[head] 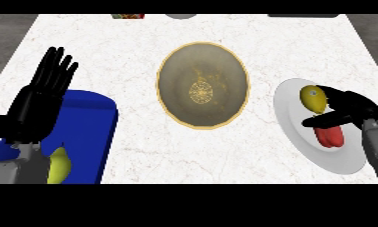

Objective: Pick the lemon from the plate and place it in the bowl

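Observation:
A yellow lemon [312,98] lies on the white plate [292,121] at the right side of the counter. My right hand [347,106] is over the plate, fingers curved beside the lemon's right side and thumb stretched below it, with nothing held. A red item [329,136] rests on the plate just under the thumb. The olive bowl with a gold rim [203,85] stands in the middle of the counter with nothing in it. My left hand [38,101] rests open at the left edge, fingers up.
A blue tray [92,131] lies at the lower left with a yellow-green fruit [59,165] in front of it. At the far edge of the counter sit a red-and-yellow object [128,16], a grey round object [181,16] and a dark object [303,15].

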